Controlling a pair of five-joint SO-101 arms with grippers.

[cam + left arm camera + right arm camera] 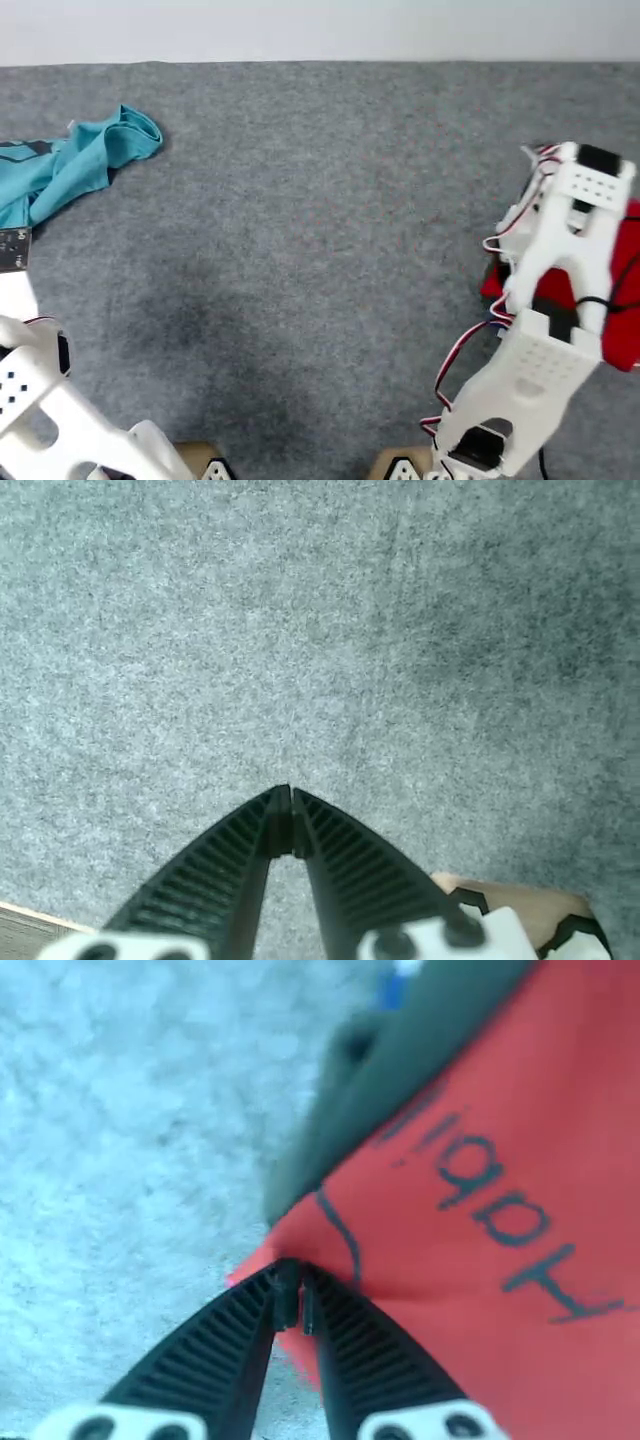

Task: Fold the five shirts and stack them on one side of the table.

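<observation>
A crumpled teal shirt [80,160] lies at the far left of the grey carpeted table [320,250]. A red shirt [628,300] with dark lettering lies at the right edge, on top of a dark grey garment [430,1050]. My right arm [560,260] stands over it. The right gripper [292,1300] is shut, its tips at the left corner of the red shirt [480,1160], which looks flat there. The left gripper [291,820] is shut with nothing in it, above bare carpet [300,630]. My left arm [40,390] is at the lower left.
The wide middle of the carpet is bare. A pale wall runs along the table's far edge. Wooden arm bases [205,462] stand at the near edge. A bit of blue cloth [395,990] peeks out beyond the grey garment.
</observation>
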